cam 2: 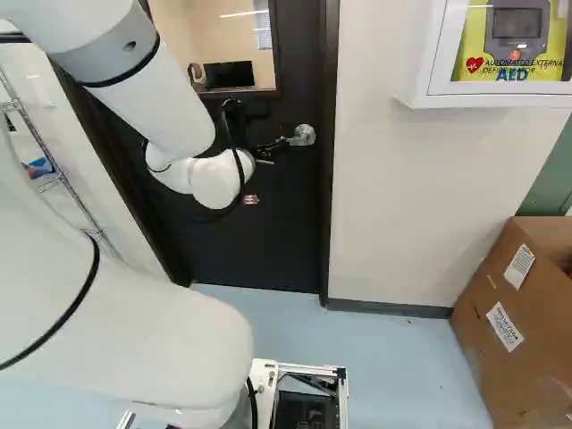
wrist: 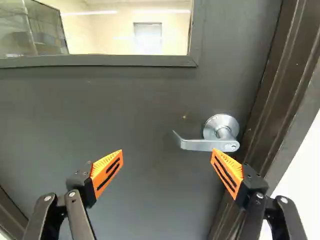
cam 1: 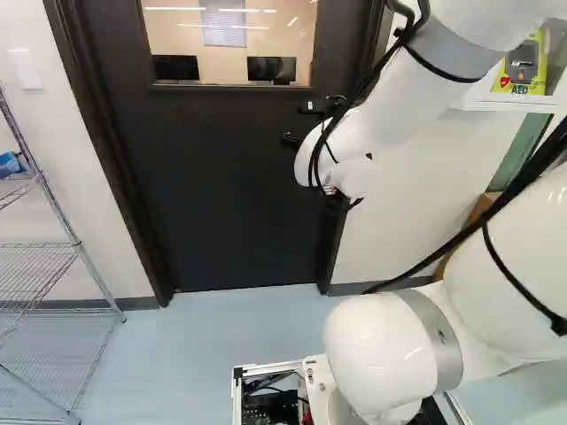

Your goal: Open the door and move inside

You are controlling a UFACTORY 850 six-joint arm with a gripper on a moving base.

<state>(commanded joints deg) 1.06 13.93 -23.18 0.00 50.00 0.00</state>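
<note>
The white arm (cam 2: 143, 349) looms closest, reaching toward a dark door (cam 1: 230, 195) that sits shut in its frame (cam 2: 329, 179). The hand (cam 1: 294, 124) is spread wide, its orange pads (wrist: 107, 172) well apart with nothing gripped between them. The door's silver lever handle (wrist: 197, 145) lies ahead of the hand, by one fingertip, its free end pointing across the gap; whether they touch, I can't tell. Above is a window (wrist: 120, 32). A wire shelf (cam 1: 40, 248) stands at the left of the left base view; a cardboard box (cam 2: 518, 313) and a wall-mounted AED cabinet (cam 2: 429, 54) are at the right of the right base view.
</note>
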